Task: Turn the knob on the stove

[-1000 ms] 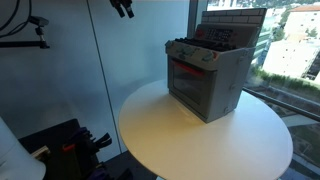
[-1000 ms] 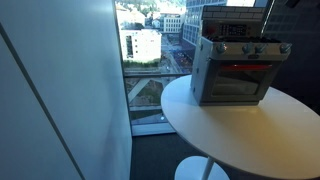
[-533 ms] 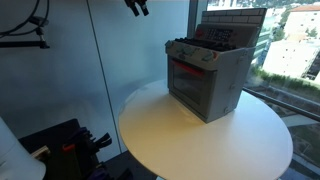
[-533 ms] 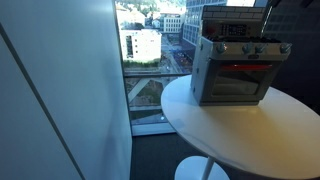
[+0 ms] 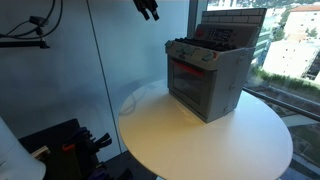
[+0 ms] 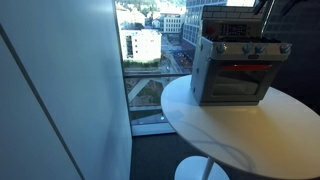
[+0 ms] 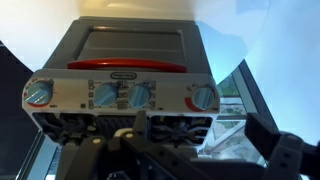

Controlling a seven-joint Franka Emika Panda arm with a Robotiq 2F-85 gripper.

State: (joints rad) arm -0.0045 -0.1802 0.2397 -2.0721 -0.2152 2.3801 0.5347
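Gripper (image 5: 149, 10) high above the stove (image 5: 206, 78)
It hung at the frame's top edge, fingers too dark to tell whether spread or together; the stove stood right of centre on the round white tabletop (image 5: 180, 140), apart from the gripper.

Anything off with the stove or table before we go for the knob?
Nothing stands out. The stove stands upright on the round table with its door shut. In the wrist view all four knobs sit in their row, none missing. No spill or damage shows.
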